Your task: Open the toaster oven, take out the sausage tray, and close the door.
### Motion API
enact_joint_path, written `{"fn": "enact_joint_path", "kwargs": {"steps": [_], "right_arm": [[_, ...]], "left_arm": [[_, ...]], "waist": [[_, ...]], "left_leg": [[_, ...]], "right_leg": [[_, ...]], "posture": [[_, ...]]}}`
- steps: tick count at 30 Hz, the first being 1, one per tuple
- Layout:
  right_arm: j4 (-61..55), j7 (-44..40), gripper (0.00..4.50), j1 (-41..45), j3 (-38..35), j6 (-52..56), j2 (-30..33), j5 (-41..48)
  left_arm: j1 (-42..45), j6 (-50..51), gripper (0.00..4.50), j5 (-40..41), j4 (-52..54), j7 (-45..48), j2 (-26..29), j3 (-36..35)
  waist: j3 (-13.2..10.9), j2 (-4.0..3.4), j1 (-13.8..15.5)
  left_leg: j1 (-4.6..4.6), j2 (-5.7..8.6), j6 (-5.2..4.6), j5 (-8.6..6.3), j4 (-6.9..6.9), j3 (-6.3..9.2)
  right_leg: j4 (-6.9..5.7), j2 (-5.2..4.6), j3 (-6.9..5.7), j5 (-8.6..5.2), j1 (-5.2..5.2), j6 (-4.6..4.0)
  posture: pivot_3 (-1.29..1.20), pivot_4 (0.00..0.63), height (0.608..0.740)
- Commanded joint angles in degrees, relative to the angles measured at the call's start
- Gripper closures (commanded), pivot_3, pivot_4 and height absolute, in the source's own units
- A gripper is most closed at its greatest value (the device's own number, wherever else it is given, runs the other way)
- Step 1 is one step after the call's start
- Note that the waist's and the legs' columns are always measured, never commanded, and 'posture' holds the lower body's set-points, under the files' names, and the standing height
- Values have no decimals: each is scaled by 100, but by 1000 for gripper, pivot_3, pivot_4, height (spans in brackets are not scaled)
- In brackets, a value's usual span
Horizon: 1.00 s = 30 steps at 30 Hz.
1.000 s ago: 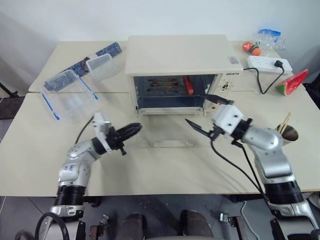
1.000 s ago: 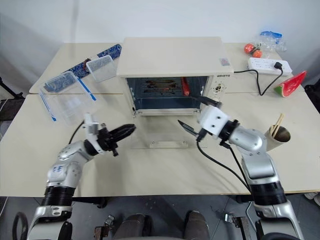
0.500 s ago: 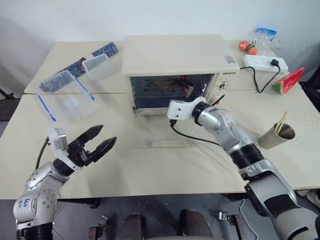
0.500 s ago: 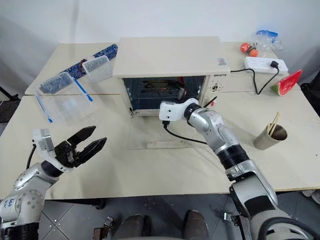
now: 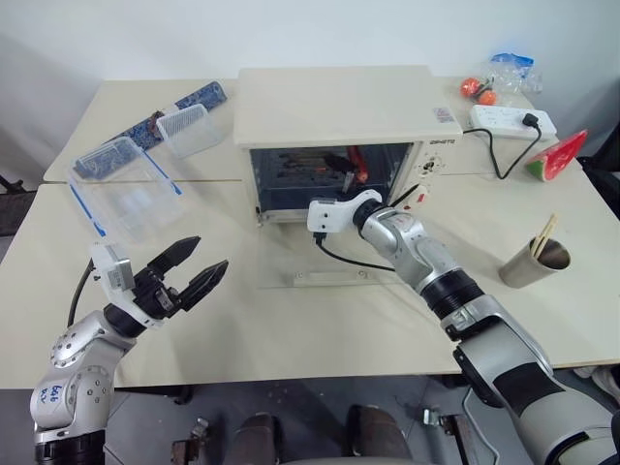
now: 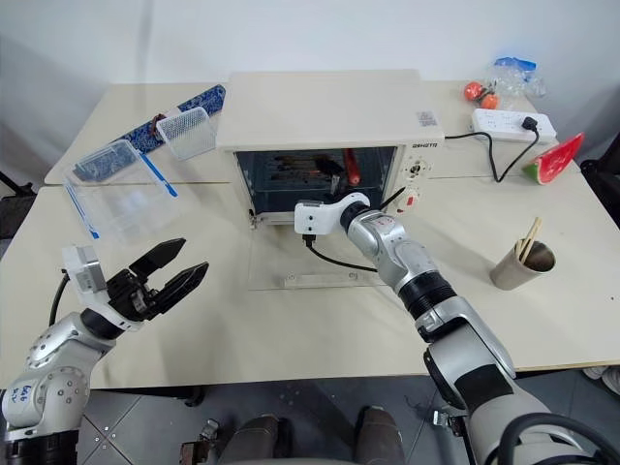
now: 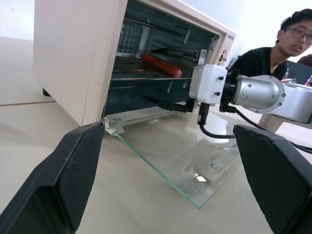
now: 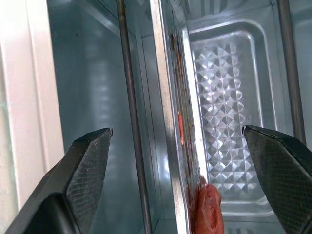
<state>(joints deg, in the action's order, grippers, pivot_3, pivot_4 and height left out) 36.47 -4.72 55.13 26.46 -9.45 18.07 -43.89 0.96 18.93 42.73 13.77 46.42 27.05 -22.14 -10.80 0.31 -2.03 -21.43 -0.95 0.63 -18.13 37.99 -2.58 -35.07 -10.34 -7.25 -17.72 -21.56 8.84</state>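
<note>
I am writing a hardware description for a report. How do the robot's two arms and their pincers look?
Both arms are silver-grey metal with black joint rings. Each ends in a white block, a black cable, and a pincer, left and right, of two black textured tapering fingers. The left arm carries blue handwriting.

Bright, even light; sharp views, with glare on the glass door (image 7: 180, 161).

clear containers (image 5: 131, 189) with blue clips, power strip (image 5: 511, 120), watermelon slice (image 5: 559, 156), cup (image 5: 535, 263) holding chopsticks
</note>
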Motion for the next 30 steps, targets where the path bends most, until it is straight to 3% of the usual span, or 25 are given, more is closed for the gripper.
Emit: {"fn": "enact_joint_path", "kwargs": {"steps": [1, 2, 5, 16, 21, 30], "right_arm": [[-132, -7, 0, 19, 24, 116, -34, -22], [-195, -25, 0, -6, 24, 132, -28, -23], [-323, -55, 621, -49, 17, 171, 7, -31], [-366, -190, 4448, -69, -20, 347, 38, 6], [-701, -350, 4448, -169, -34, 314, 113, 10], [-2489, -1272, 4448, -779, -205, 345, 536, 200]], "left_arm": [[62, -78, 18, 24, 85, 68, 92, -12], [77, -73, 18, 26, 67, 83, 106, -1], [142, -69, 0, 27, 19, 96, 129, 23], [349, -93, 0, -7, -135, 114, 84, 124], [368, -103, 0, -8, -173, 105, 88, 130], [511, -119, 0, -14, -344, 118, 80, 177]], "waist": [[0, 0, -1], [0, 0, -1], [0, 0, 2], [0, 0, 1], [2, 3, 2], [1, 3, 2]], "left_leg": [[0, 0, 0, 0, 0, 0], [0, 0, 0, 0, 0, 0], [0, 0, 0, 0, 0, 0], [0, 0, 0, 0, -1, 0], [0, 0, 0, 0, -1, 1], [-1, -1, 2, -2, -8, 1]], "right_leg": [[0, 0, 0, 0, 0, 0], [0, 0, 1, 0, 0, 0], [0, 0, 1, 0, 0, 0], [1, 0, 0, 0, 0, 0], [1, 1, -1, 0, 0, 0], [6, 2, -4, 0, -3, 0]], "posture": [[0, 150, 740], [0, 150, 740], [0, 150, 740], [0, 150, 740], [0, 150, 740], [0, 150, 740]]}}
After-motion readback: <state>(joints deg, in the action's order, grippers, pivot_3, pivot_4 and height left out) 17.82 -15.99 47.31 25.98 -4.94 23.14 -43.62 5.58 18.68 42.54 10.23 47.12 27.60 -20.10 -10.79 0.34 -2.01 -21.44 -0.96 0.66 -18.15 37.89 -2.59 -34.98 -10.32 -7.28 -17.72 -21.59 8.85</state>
